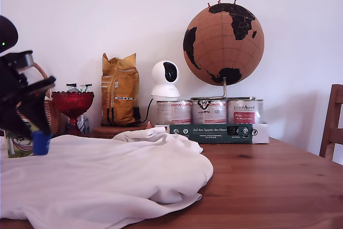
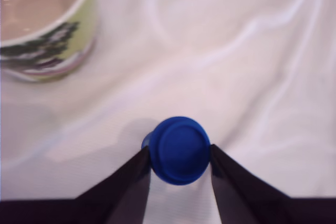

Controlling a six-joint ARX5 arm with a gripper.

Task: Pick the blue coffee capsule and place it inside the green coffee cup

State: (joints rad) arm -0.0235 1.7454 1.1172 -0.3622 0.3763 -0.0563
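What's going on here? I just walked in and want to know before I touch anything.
A robot arm's gripper is shut on the blue coffee capsule, one finger against each side, just above the white cloth on the wooden table. The green coffee cup stands nearby on the cloth and looks empty, so the capsule is not yet in it.

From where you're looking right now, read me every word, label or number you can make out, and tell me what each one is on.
"Auf den Spuren der Ahnen": likely reading, small white print on the dark green flat box.
Three silver metal tins: labels blurred, unreadable.
Yellow paper bag: label too small to read.
Pale green tree-printed mug: pictures only, no text visible.
Blue plastic capsule: no text.
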